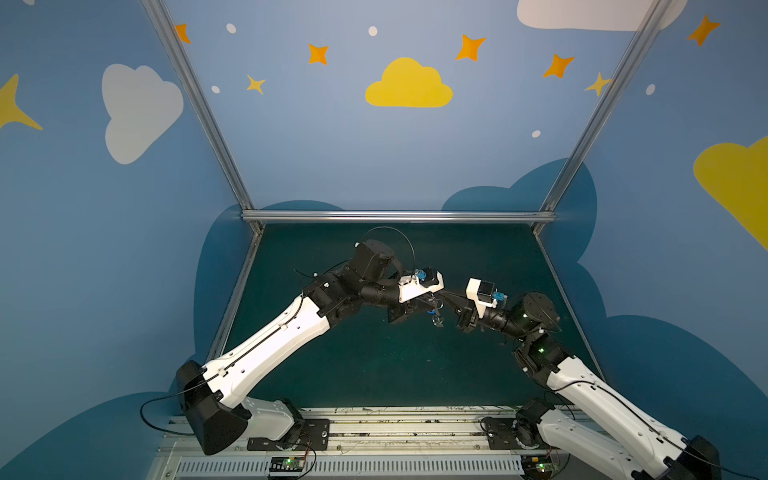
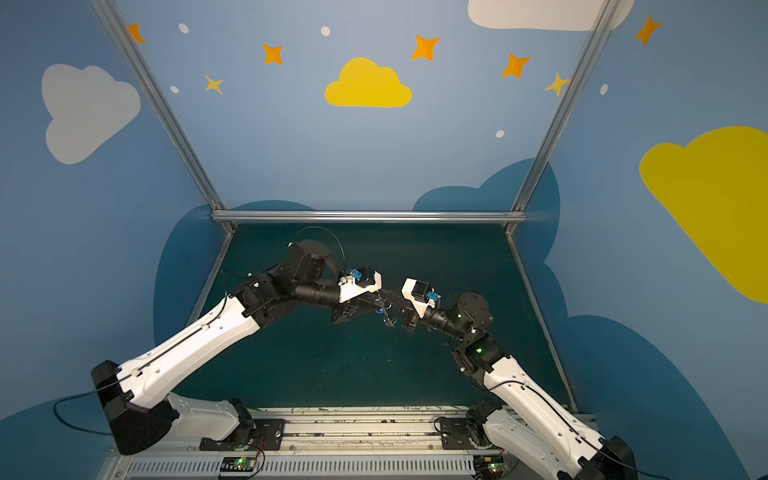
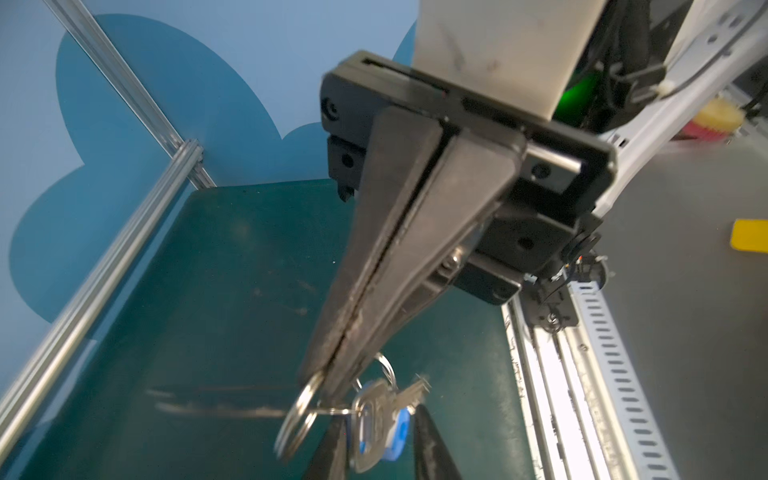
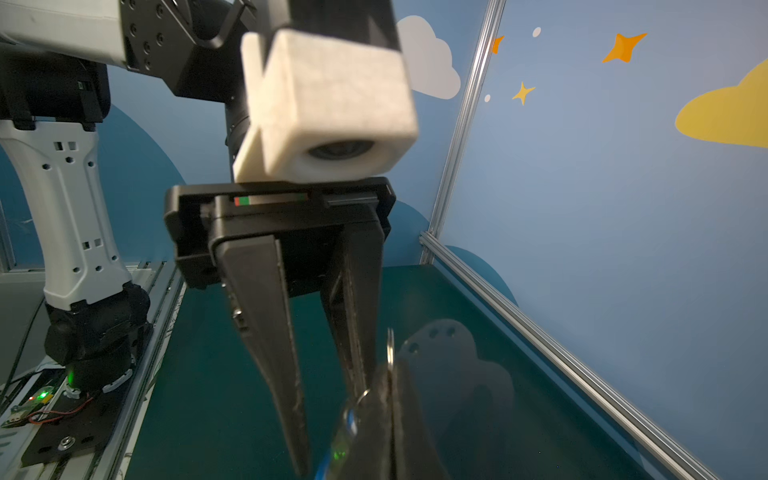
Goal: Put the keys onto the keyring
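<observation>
In the left wrist view my right gripper (image 3: 328,382) comes in shut on a silver split ring (image 3: 299,411). From that ring hang a plain silver key (image 3: 374,428) and the blue-headed key (image 3: 401,434). They dangle between the parted fingers of my left gripper (image 3: 376,415), which is open. The right wrist view shows the left gripper (image 4: 332,432) with its fingers apart and my right gripper (image 4: 390,370) shut, with the ring (image 4: 390,345) standing out of it. A grey patch lies on the mat beyond. In both top views the grippers meet above mid-table (image 1: 436,307).
The dark green mat (image 1: 374,365) is fenced by aluminium rails (image 1: 395,216) at the back and sides. The arms' base rail (image 1: 374,432) runs along the front edge. Small rings (image 1: 436,322) dangle under the two grippers.
</observation>
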Robot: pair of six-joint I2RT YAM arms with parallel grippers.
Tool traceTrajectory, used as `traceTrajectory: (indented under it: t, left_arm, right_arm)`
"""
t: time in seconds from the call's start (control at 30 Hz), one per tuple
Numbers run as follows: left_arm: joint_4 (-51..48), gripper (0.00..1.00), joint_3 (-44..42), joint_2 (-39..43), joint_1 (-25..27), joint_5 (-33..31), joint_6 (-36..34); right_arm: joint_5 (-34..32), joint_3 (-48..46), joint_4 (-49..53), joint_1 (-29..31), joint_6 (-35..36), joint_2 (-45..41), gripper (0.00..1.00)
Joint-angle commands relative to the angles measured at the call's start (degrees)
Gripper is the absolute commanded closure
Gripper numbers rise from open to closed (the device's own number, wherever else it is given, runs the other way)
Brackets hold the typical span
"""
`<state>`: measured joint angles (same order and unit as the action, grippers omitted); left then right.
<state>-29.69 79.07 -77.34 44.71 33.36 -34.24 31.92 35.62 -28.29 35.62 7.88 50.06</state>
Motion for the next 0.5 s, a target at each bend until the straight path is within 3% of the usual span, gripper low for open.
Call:
traceTrajectory:
  t: [0.0,0.13,0.23,0.47]
  left_arm:
    - [1.56,0.68,-1.37,3.40,0.14,-2.90,-0.13]
    - [4.34,0.67,-3.64,5.41,-0.21,-5.29,1.08]
    - [7.38,0.62,-5.32,5.31,-0.14,-4.62,3.03]
    - [13.04,0.62,-7.90,3.64,-0.25,-3.60,6.98]
  right_arm:
    - [-0.63,0.08,-3.14,-0.28,-0.48,0.03,1.00]
    - [-0.57,0.07,-3.34,-0.55,-0.61,0.12,1.00]
    - [-0.37,0.22,-3.50,-0.71,-0.70,0.23,1.00]
    - [-0.19,0.42,-3.04,-0.81,-0.60,0.12,1.00]
